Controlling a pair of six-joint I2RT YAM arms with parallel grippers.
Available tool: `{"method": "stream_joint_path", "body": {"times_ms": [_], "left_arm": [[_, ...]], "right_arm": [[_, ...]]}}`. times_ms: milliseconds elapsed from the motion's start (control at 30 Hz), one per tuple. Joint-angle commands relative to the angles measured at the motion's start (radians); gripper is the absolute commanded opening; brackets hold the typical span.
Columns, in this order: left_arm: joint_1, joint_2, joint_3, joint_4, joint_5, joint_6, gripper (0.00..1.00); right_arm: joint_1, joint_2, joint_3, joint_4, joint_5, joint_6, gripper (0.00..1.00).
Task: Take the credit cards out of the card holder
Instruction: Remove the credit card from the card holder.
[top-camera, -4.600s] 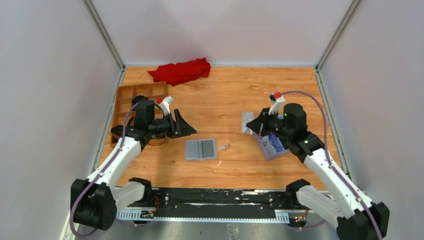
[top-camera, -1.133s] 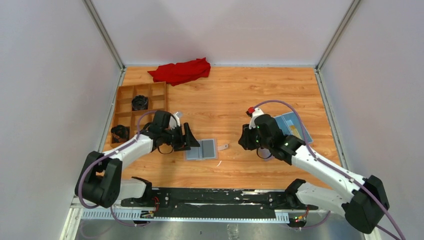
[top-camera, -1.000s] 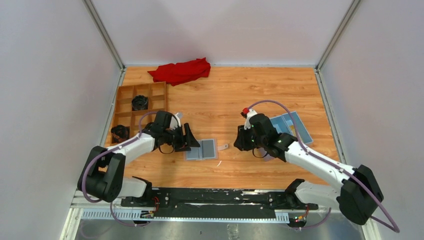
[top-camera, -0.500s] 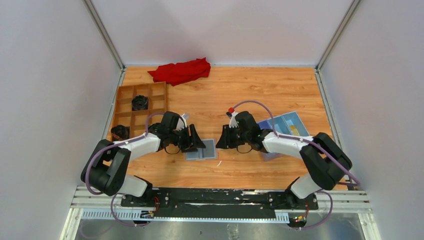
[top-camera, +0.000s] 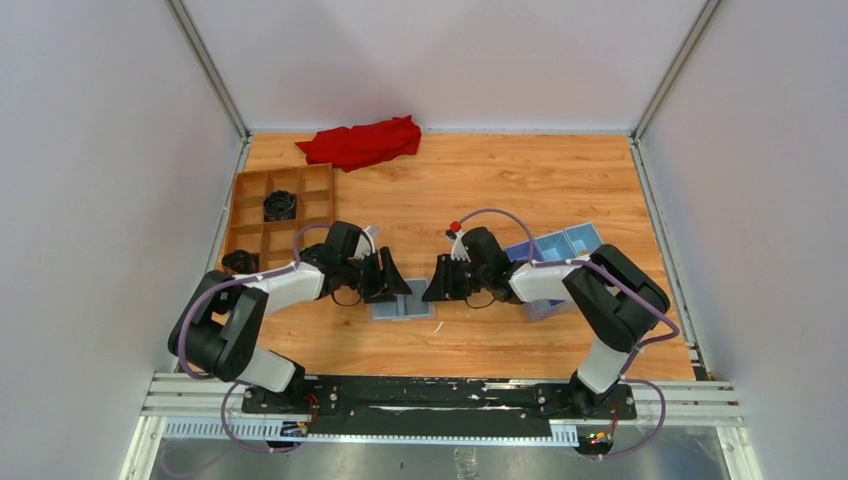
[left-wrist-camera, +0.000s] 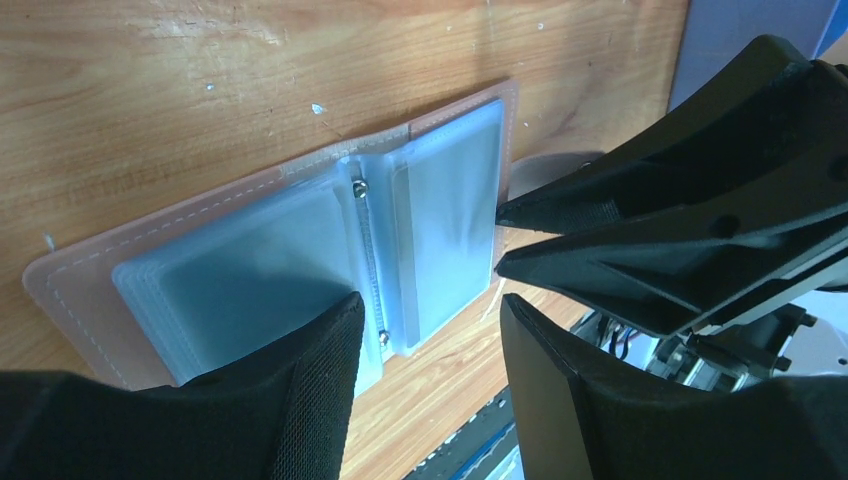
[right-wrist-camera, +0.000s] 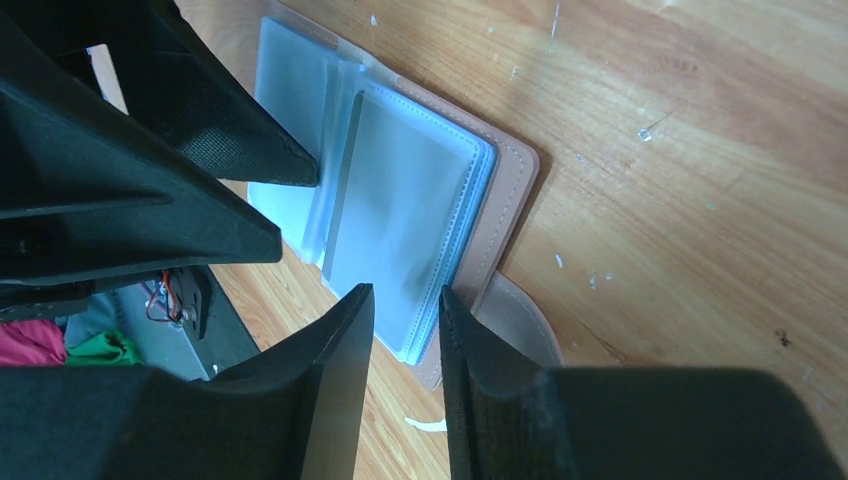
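The card holder lies open and flat on the table, tan-pink rim out, pale grey-blue sleeves up. It also shows in the left wrist view and the right wrist view. I cannot tell cards from sleeves; no black card shows. My left gripper is open, low over the holder's left half. My right gripper is open with a narrow gap, its tips at the sleeves' right edge, with nothing between them. The two grippers face each other across the holder.
An open blue box sits beneath the right arm. A brown compartment tray with black parts stands at the left. A red cloth lies at the back. A small white scrap lies near the holder.
My right gripper has swung left from the blue box to the holder's right edge. My left gripper has moved a little right onto the holder's left half.
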Motion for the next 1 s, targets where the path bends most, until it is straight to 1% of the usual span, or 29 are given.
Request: {"method": "stream_joint_path", "body": {"times_ms": [0,133,233,367,533,633,833,967], "left_arm": [[-0.001,0.047,0.022,0.016,0.014,0.002,0.58],[-0.001,0.022,0.016,0.016,0.001,0.010,0.58],[-0.001,0.028,0.019,0.016,0.004,0.014,0.58],[-0.001,0.042,0.018,0.017,0.010,0.018,0.58],[-0.001,0.017,0.011,0.016,0.016,0.013,0.58],[-0.001,0.007,0.011,0.016,0.015,0.012,0.58],[-0.001,0.008,0.011,0.015,0.019,0.013,0.58],[-0.001,-0.034,0.013,0.013,0.026,-0.001,0.57]], "right_arm": [[0.011,0.032,0.004,0.047,-0.020,0.020,0.37],[0.013,0.052,-0.001,0.057,-0.009,0.028,0.41],[0.013,0.075,-0.007,0.101,-0.027,0.050,0.41],[0.013,0.087,-0.037,0.247,-0.094,0.125,0.40],[0.015,0.104,-0.055,0.432,-0.168,0.222,0.37],[0.017,0.119,-0.055,0.508,-0.201,0.274,0.36],[0.028,0.096,-0.046,0.511,-0.205,0.285,0.35],[0.034,0.077,-0.037,0.470,-0.200,0.266,0.35]]}}
